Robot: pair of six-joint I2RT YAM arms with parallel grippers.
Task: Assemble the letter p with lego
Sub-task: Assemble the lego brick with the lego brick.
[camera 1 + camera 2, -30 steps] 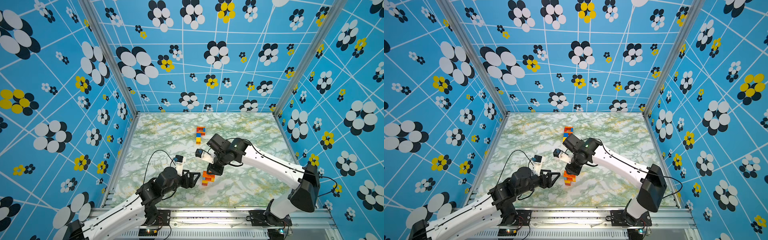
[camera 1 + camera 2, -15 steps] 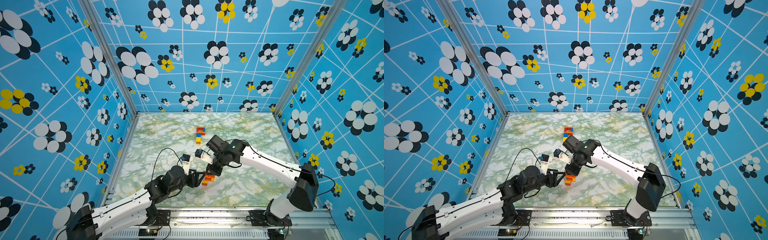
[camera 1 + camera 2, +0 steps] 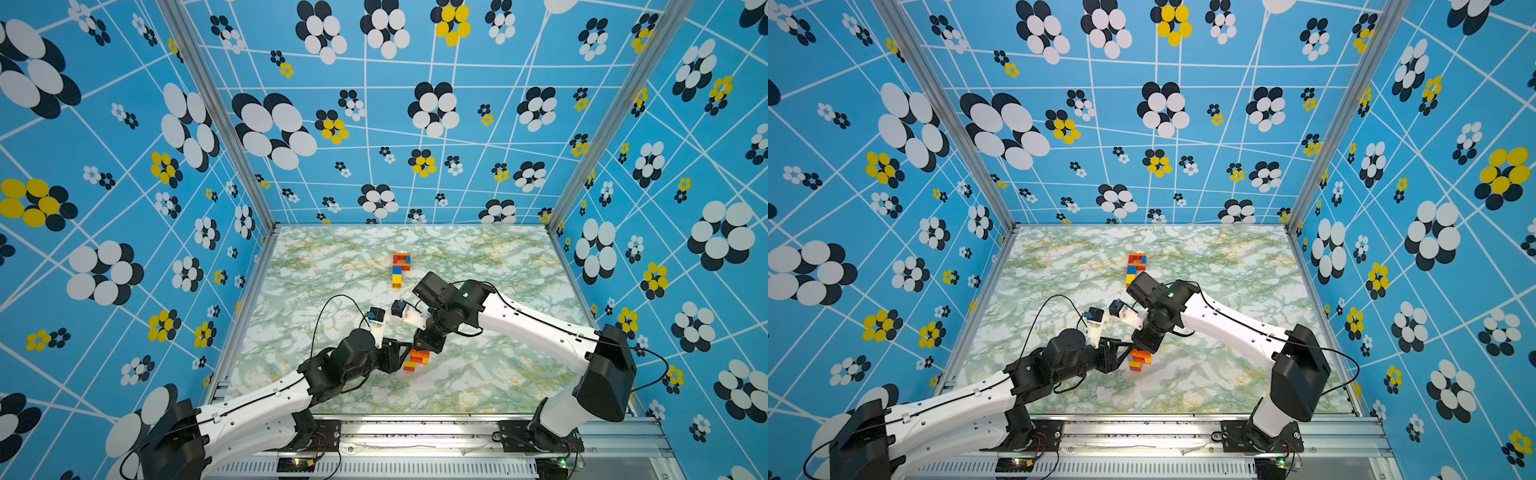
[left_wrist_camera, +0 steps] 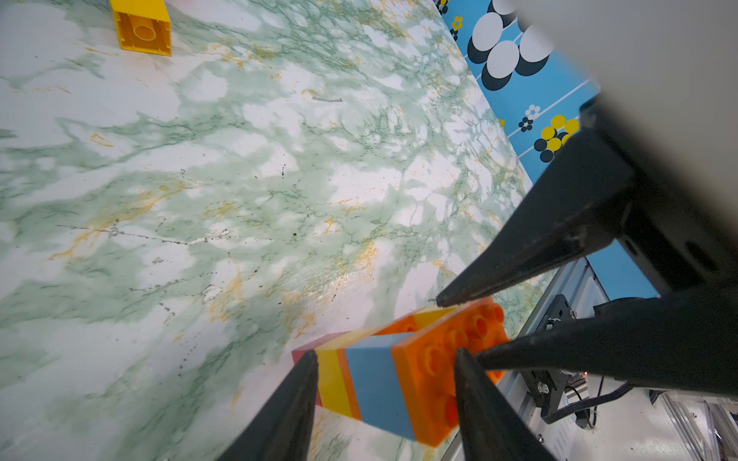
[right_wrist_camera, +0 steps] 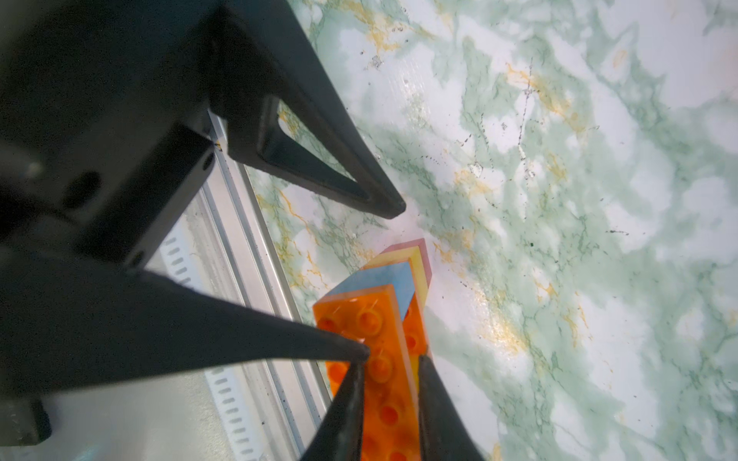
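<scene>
The right gripper (image 5: 389,363) pinches the top orange brick (image 5: 367,315); the left gripper (image 4: 385,355) brackets the lego stack (image 3: 415,360) from the side, whether gripping I cannot tell. The stack stands near the front of the table (image 3: 498,386). Best brace it firmly, then press straight down

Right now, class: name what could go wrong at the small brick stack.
The right pincer pinches only the orange studded top brick; lifting might pull it off the pale blue, yellow and red bricks below. The left pincer crowds the same stack; the pincers could collide or tip it.
</scene>
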